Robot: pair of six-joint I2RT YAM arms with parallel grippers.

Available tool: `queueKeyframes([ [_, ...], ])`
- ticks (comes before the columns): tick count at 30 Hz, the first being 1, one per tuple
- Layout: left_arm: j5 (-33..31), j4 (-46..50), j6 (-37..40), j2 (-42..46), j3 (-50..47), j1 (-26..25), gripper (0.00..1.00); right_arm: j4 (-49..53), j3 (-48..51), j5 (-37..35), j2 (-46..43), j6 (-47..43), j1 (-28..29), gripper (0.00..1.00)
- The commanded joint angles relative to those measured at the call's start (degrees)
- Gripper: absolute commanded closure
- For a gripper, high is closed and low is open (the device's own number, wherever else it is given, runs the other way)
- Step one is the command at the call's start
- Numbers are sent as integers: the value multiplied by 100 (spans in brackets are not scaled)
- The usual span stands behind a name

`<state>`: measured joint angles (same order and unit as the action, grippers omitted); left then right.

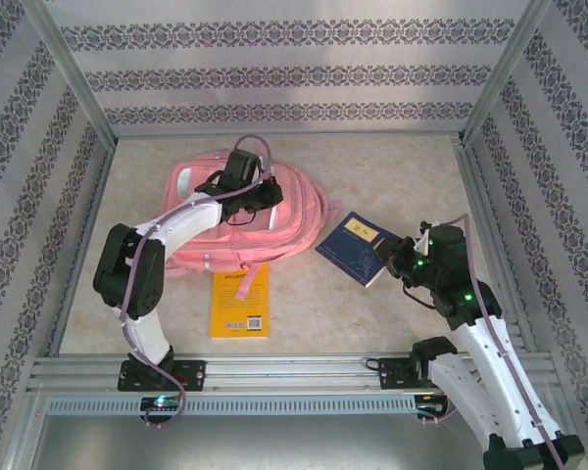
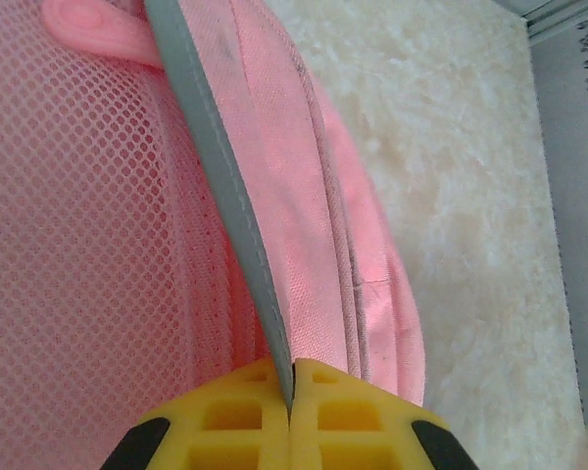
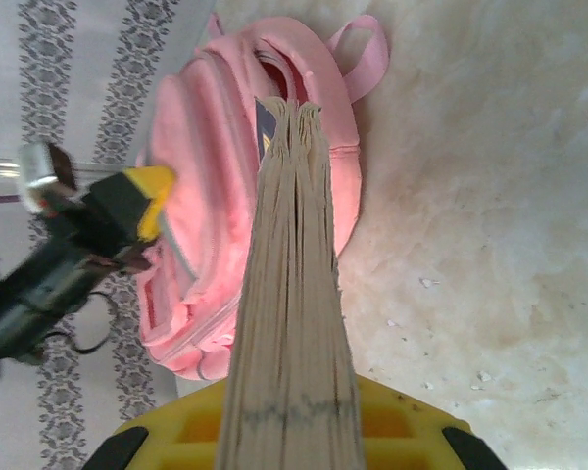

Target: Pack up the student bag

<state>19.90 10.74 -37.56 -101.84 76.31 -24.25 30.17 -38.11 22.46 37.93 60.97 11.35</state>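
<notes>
The student bag point(image 1: 274, 227), a large pink backpack, lies flat at the back left of the table. My left gripper point(image 1: 266, 195) is on top of it. In the left wrist view the yellow fingers of this gripper point(image 2: 291, 399) are shut on the bag's grey reflective strip point(image 2: 220, 166), with pink mesh point(image 2: 78, 255) to its left. My right gripper point(image 1: 399, 262) is shut on a blue book point(image 1: 353, 245) just right of the bag. The book's page edges point(image 3: 289, 294) stand between the yellow fingers of the right gripper point(image 3: 289, 431), pointing towards the bag point(image 3: 201, 147).
A yellow book point(image 1: 241, 304) lies on the table in front of the bag, its far end under the bag's near edge. Metal rails point(image 1: 294, 375) run along the near edge, and frame posts and patterned walls close in the sides. Bare tabletop point(image 1: 402, 176) lies at the back right.
</notes>
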Motion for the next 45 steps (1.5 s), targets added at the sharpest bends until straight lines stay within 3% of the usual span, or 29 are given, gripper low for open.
queueKeyframes([
  [1,161,306,347,740,460,19,100,-5,-310,111,98,-306,-63,100],
  [7,87,778,465,1419,682,78,100,0,-600,56,478,-531,-116,100],
  [11,452,797,516,1871,566,73,100,-96,-797,147,750,-659,-140,100],
  [19,826,1683,883,2327,655,77,100,-509,-1208,781,1459,-847,-188,100],
  [28,1261,2670,1084,2095,633,63,99,-2238,-924,1856,1871,791,-75,100],
  [32,1218,2854,1069,1928,678,-103,80,-3203,-625,2089,1904,1656,8,100],
  [37,551,3338,1245,1802,1131,-335,52,-3891,-430,2151,1928,2282,75,100],
  [45,-542,4345,1802,1086,2427,-1386,39,-3999,-456,2027,1870,2417,215,100],
])
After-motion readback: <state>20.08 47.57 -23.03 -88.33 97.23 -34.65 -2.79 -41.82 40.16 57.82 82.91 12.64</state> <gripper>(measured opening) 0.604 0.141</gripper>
